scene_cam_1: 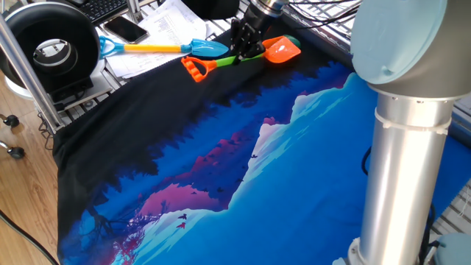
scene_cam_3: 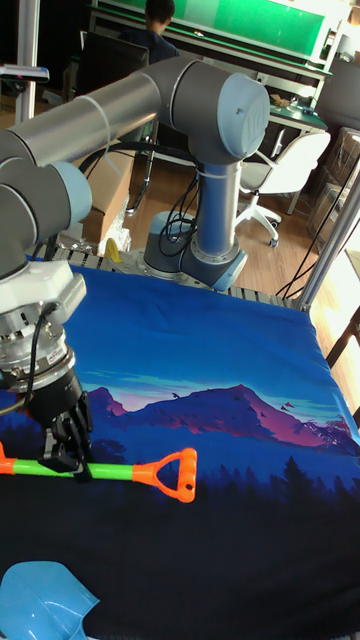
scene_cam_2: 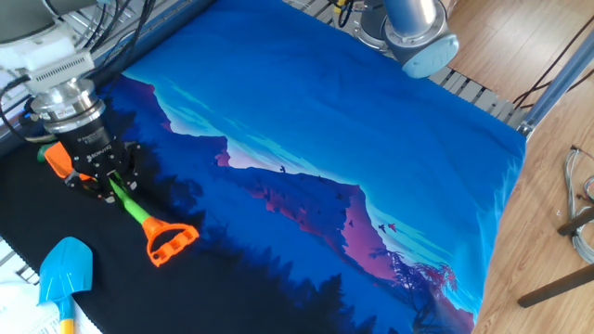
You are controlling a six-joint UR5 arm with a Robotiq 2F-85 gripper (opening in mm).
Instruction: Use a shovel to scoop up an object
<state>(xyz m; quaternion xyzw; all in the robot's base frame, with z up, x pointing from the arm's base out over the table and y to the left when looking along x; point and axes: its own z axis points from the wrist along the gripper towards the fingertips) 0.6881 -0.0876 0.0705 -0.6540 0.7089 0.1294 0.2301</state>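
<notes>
The shovel lies low over the black part of the cloth, its orange blade [scene_cam_1: 282, 49] at the far edge, lime-green shaft [scene_cam_1: 221, 61] and orange D-handle [scene_cam_1: 195, 68] trailing left. My gripper [scene_cam_1: 246, 50] is shut on the shaft just behind the blade. The object [scene_cam_1: 294, 40], small and dark green, peeks out at the blade's far rim, mostly hidden by it. From the other side, the gripper [scene_cam_2: 104, 178] holds the shaft [scene_cam_2: 135, 206], with the blade [scene_cam_2: 58, 160] behind it and a green sliver of the object [scene_cam_2: 43, 154] at its tip. The tall view shows the gripper [scene_cam_3: 70, 458] and handle [scene_cam_3: 176, 473].
A blue-bladed shovel [scene_cam_1: 206, 48] with a yellow shaft lies just behind, its blade [scene_cam_2: 63, 269] near the cloth's corner. A phone [scene_cam_1: 125, 29], papers and a black round device [scene_cam_1: 51, 44] sit beyond the cloth edge. The arm's grey column [scene_cam_1: 405, 162] stands at the right.
</notes>
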